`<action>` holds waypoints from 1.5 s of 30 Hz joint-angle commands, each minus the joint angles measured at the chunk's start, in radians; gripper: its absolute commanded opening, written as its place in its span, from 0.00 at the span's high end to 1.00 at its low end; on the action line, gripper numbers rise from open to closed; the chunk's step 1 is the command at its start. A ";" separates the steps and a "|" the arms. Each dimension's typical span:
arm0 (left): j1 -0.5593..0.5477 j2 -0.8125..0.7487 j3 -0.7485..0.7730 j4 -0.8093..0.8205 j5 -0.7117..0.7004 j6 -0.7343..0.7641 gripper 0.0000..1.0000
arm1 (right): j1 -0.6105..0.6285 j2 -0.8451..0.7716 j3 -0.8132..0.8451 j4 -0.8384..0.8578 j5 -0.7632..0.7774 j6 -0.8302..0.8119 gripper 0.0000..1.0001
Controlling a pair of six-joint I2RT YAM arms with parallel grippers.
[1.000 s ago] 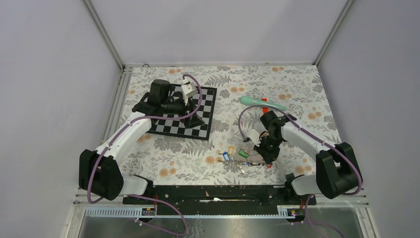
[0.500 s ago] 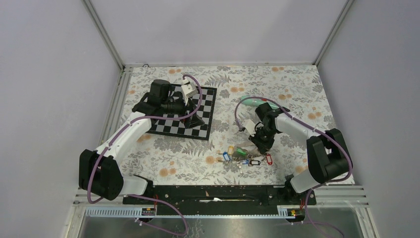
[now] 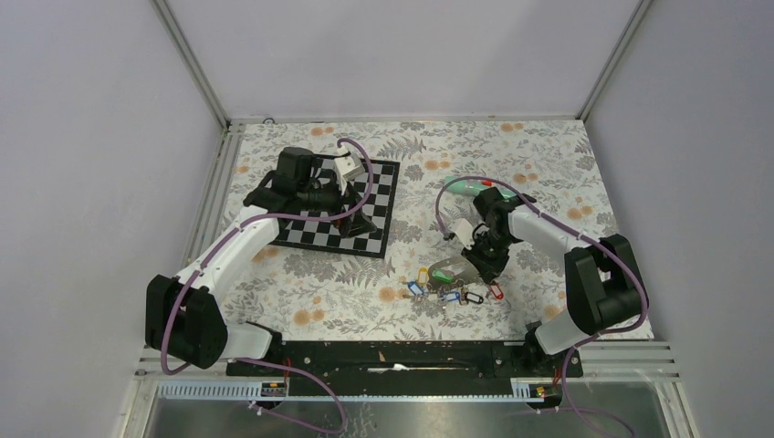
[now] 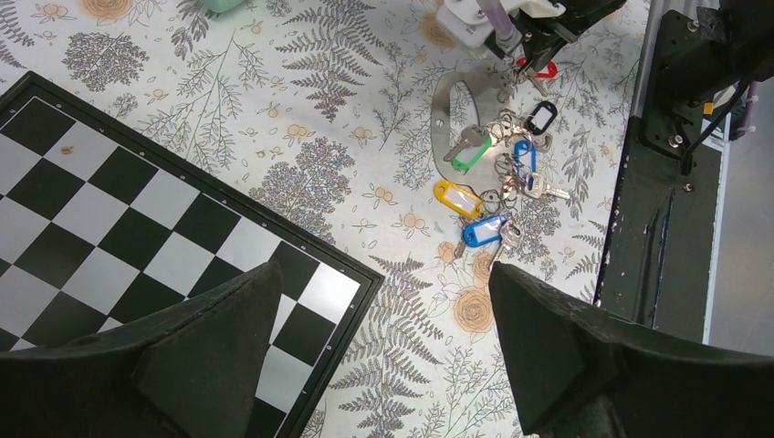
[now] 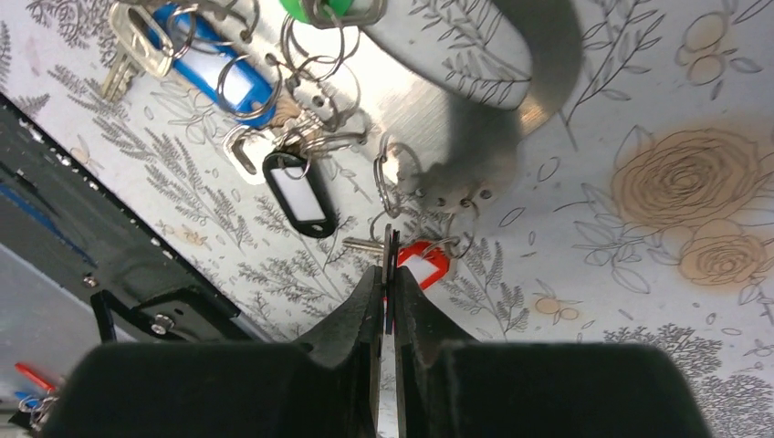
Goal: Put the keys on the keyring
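Swinging my right elbow inward has uncovered more of the keys (image 3: 444,290), clustered on the bench (image 3: 548,155) against the grey keyring (image 4: 439,114). My right end effector (image 5: 388,278) is pressed together on a thin metal sliver (image 5: 389,245) by the red tag (image 5: 423,263). My left end effector (image 4: 381,283) hangs spread over the chessboard (image 4: 109,228). Threading looks unfinished.

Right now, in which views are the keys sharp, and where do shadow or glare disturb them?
Left wrist view: the keys are sharp; the left gripper is dark and soft-edged. Right wrist view: tags sharp, a dark shadow and pale sheen near the green tag; the right gripper dark and soft. Top view: even light, keys too small for detail.
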 commanded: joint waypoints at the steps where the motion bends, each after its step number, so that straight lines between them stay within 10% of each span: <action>1: 0.005 -0.030 0.050 0.016 0.006 0.016 0.06 | -0.006 -0.035 0.025 -0.099 -0.027 -0.021 0.98; 29: 0.005 -0.061 0.045 -0.001 0.005 0.018 0.03 | -0.006 -0.035 -0.089 -0.065 -0.024 0.079 0.66; 45: 0.035 -0.112 -0.004 0.096 -0.280 -0.068 0.01 | -0.019 -0.317 -0.017 0.010 0.035 0.149 0.37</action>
